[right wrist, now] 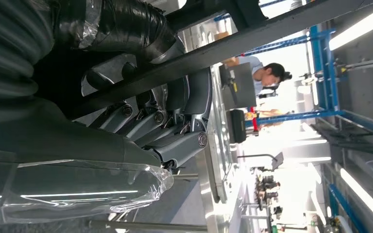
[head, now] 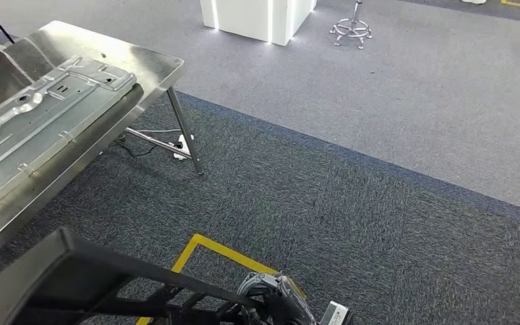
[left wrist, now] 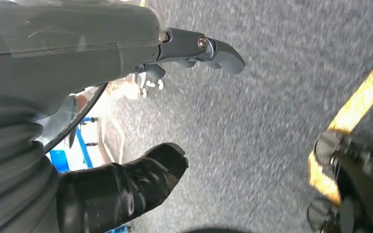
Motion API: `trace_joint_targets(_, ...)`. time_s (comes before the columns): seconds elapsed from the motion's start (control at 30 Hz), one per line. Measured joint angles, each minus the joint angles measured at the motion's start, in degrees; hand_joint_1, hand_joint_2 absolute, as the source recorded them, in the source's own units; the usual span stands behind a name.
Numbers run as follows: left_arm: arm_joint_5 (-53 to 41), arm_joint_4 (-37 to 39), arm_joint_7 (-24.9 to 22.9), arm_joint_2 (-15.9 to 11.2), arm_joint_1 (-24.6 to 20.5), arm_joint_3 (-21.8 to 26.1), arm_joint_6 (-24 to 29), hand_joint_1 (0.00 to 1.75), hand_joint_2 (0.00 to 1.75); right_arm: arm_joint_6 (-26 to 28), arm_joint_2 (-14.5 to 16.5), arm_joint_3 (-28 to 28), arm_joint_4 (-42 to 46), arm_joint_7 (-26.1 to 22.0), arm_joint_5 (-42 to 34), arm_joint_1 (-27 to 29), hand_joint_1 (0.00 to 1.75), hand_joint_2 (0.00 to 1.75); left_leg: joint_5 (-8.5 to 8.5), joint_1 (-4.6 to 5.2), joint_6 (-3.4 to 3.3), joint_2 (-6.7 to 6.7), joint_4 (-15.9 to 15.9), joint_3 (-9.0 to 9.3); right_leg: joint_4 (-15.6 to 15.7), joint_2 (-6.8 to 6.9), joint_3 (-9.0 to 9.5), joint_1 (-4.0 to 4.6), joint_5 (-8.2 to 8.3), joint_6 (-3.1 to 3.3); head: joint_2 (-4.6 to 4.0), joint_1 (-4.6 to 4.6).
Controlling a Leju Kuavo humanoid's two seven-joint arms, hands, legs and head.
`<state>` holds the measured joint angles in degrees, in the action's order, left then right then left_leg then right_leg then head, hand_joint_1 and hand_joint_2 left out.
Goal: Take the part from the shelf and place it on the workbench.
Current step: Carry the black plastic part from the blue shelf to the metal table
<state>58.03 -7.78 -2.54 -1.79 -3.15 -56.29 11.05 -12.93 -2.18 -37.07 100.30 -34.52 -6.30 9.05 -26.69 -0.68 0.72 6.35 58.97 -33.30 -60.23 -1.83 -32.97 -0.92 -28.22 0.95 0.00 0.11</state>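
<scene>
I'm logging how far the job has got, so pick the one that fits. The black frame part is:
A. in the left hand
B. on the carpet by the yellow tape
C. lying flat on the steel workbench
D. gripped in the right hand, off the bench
D: the right wrist view shows the right hand with its fingers wrapped round a bar of the black frame part, which the head view shows low beside the workbench, not on it.

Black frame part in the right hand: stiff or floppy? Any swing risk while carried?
Probably stiff: the black frame is built of straight bars that show no sag. It is likely to lever or swing, since the right hand grips a single bar and much of the frame reaches out past it. Its smooth finish might slip in the fingers.
</scene>
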Motion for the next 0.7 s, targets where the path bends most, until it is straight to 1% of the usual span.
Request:
trace_joint_targets(0.03,0.0,0.0,-0.1,0.0,0.0,-0.1,0.0,0.0,1.75,0.1,0.0,0.0,0.3,0.0,-0.1,0.1,1.75,1.75,-0.77,0.02,0.22,-1.21,1.2,-0.5,0.2,0.63,0.18,-0.08,0.06,0.36,0.0,-0.01)
trace_joint_targets(0.07,0.0,0.0,-0.2,0.0,-0.2,-0.2,0.1,0.0,1.75,0.4,-0.1,0.0,0.5,-0.1,-0.2,0.2,1.75,1.75,-2.15,0.03,0.42,-2.8,3.6,-1.61,0.4,1.34,0.32,-0.11,0.09,0.66,0.0,-0.03)
trace_joint_targets(0.1,0.0,0.0,-0.3,0.1,-0.3,-0.4,0.2,0.0,1.75,0.6,-0.2,0.0,0.7,-0.1,-0.3,0.3,1.75,1.75,-3.93,0.02,0.63,-4.34,7.0,-3.28,0.4,2.06,0.38,-0.02,0.01,0.84,0.0,-0.03)
trace_joint_targets(0.13,-0.1,0.0,-0.3,0.1,-0.5,-0.5,0.2,0.0,1.75,0.7,-0.3,0.0,0.8,-0.2,-0.4,0.4,1.75,1.75,-5.7,-0.02,0.81,-5.19,10.8,-5.26,0.4,2.82,0.39,0.08,-0.08,0.97,0.0,-0.05)
trace_joint_targets(0.17,-0.1,0.0,-0.3,0.1,-0.6,-0.7,0.3,0.0,1.75,0.9,-0.4,0.0,0.9,-0.2,-0.5,0.5,1.75,1.75,-6.82,-0.06,0.94,-5.62,14.0,-6.9,0.4,3.58,0.41,0.18,-0.19,1.03,0.0,-0.04)
trace_joint_targets(0.2,-0.1,0.0,-0.3,0.1,-0.6,-0.9,0.4,0.0,1.75,1.0,-0.5,0.0,1.0,-0.2,-0.6,0.5,1.75,1.75,-6.89,-0.08,0.97,-5.81,15.4,-7.67,0.4,4.28,0.47,0.23,-0.3,1.04,0.0,-0.04)
trace_joint_targets(0.23,-0.1,0.0,-0.4,0.1,-0.6,-1.0,0.5,0.0,1.75,1.1,-0.6,0.0,1.1,-0.2,-0.8,0.6,1.75,1.75,-5.89,-0.07,0.91,-5.98,14.8,-7.35,0.4,4.94,0.6,0.27,-0.43,1.01,0.0,-0.04)
trace_joint_targets(0.27,-0.1,0.0,-0.5,0.1,-0.5,-1.1,0.5,0.0,1.75,1.2,-0.7,0.0,1.3,-0.2,-0.9,0.7,1.75,1.75,-4.04,-0.03,0.74,-6.34,11.9,-5.87,0.4,5.55,0.8,0.28,-0.57,0.94,0.0,-0.04)
trace_joint_targets(0.3,-0.1,0.0,-0.6,0.0,-0.5,-1.2,0.6,0.0,1.75,1.4,-0.8,0.1,1.5,-0.2,-1.0,0.8,1.75,1.75,-2.08,0.09,0.45,-7.37,7.7,-3.73,0.4,6.16,1.06,0.32,-0.75,0.82,0.0,-0.04)
trace_joint_targets(0.33,-0.1,0.0,-0.7,0.0,-0.5,-1.2,0.7,0.0,1.75,1.5,-1.0,0.1,1.7,-0.2,-1.0,0.9,1.75,1.75,-0.65,0.34,0.09,-8.53,4.0,-1.84,0.4,6.72,1.29,0.43,-0.95,0.6,0.0,-0.03)
trace_joint_targets(0.37,-0.1,0.0,-0.7,0.0,-0.6,-1.3,0.7,0.0,1.75,1.6,-1.1,0.1,1.9,-0.2,-1.0,1.0,1.75,1.75,0.21,0.59,-0.3,-9.41,1.3,-0.5,0.4,7.21,1.48,0.52,-1.11,0.33,0.0,-0.03)
trace_joint_targets(0.4,-0.1,0.0,-0.7,0.0,-0.7,-1.4,0.8,0.0,1.75,1.7,-1.3,0.1,2.1,-0.2,-1.0,1.1,1.75,1.75,0.43,0.83,-0.64,-9.91,-0.1,0.0,0.4,7.7,1.61,0.59,-1.23,0.05,0.0,-0.02)
trace_joint_targets(0.43,-0.1,0.0,-0.7,0.0,-0.8,-1.4,0.8,0.0,1.75,1.7,-1.4,0.1,2.2,-0.2,-1.0,1.2,1.75,1.75,0.38,1.01,-0.92,-9.58,-0.2,-0.11,0.5,8.14,1.73,0.64,-1.29,-0.25,0.0,-0.02)
trace_joint_targets(0.47,-0.1,0.0,-0.6,-0.1,-0.8,-1.5,0.8,0.0,1.75,1.7,-1.5,0.1,2.3,-0.2,-1.0,1.2,1.75,1.75,0.51,0.94,-1.25,-8.93,-0.5,-0.01,0.7,8.4,1.92,0.59,-1.36,-0.57,0.0,-0.02)
trace_joint_targets(0.5,0.0,0.0,-0.6,-0.1,-0.7,-1.5,0.9,0.0,1.75,1.6,-1.6,0.1,2.5,-0.1,-1.2,1.2,1.75,1.75,0.69,0.81,-1.54,-8.45,-0.8,0.18,0.5,7.85,2.06,0.52,-1.6,-0.89,0.0,0.0)
trace_joint_targets(0.53,0.0,0.0,-0.5,-0.1,-0.7,-1.6,0.9,0.0,1.75,1.5,-1.6,0.1,2.6,0.0,-1.6,1.2,1.75,1.75,0.86,0.65,-1.86,-8.03,-1.2,0.49,-0.3,6.62,1.85,0.42,-2.28,-1.16,0.0,0.01)
trace_joint_targets(0.57,0.0,0.0,-0.5,-0.1,-0.8,-1.6,0.9,0.0,1.75,1.2,-1.7,0.1,2.7,0.2,-2.2,1.3,1.75,1.75,1.04,0.48,-2.18,-7.66,-1.5,0.79,-2.2,5.01,1.02,0.34,-3.53,-1.36,0.0,0.03)
trace_joint_targets(0.6,0.1,0.0,-0.5,-0.1,-0.8,-1.8,0.9,0.0,1.75,0.8,-1.8,0.1,2.7,0.5,-3.0,1.3,1.75,1.75,1.09,0.46,-2.38,-7.36,-1.6,0.86,-5.3,3.38,-0.49,0.25,-5.18,-1.44,0.0,0.04)
trace_joint_targets(0.63,0.2,0.0,-0.5,-0.1,-0.9,-1.9,0.9,0.0,1.75,0.5,-1.9,0.1,2.7,0.8,-3.7,1.4,1.75,1.75,1.05,0.5,-2.58,-7.05,-1.6,0.85,-9.0,2.47,-2.49,0.21,-6.91,-1.46,0.0,0.04)
trace_joint_targets(0.67,0.3,0.0,-0.6,-0.1,-1.0,-2.0,1.0,0.0,1.75,0.2,-2.1,0.1,2.7,1.0,-4.2,1.4,1.75,1.75,0.99,0.55,-2.72,-6.71,-1.5,0.84,-12.4,2.09,-4.43,0.21,-8.1,-1.48,0.0,0.04)
trace_joint_targets(0.7,0.3,0.0,-0.7,-0.1,-1.0,-2.2,1.0,0.0,1.75,0.0,-2.2,0.1,2.7,1.1,-4.4,1.5,1.75,1.75,0.9,0.6,-2.79,-6.36,-1.4,0.86,-14.4,1.98,-5.71,0.21,-8.2,-1.5,0.0,0.04)
